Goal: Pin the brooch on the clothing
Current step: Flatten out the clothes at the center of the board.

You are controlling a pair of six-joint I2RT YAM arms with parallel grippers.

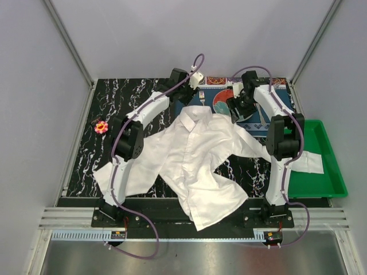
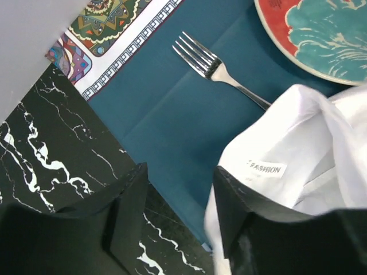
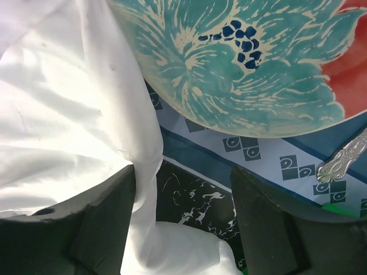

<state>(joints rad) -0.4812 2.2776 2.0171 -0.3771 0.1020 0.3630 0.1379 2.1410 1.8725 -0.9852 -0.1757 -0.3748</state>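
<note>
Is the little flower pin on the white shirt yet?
No, it is off. The brooch lies by itself on the black table, not touching the shirt.

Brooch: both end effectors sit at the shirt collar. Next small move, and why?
Probably move the left end effector to the brooch, which lies unpinned on the marble tabletop left of the shirt. That end effector and the right end effector are both open, holding nothing.

shirt (image 1: 189, 154): thin matt cloth | fork (image 2: 221, 71): shiny metal | plate (image 3: 241, 57): glossy
</note>
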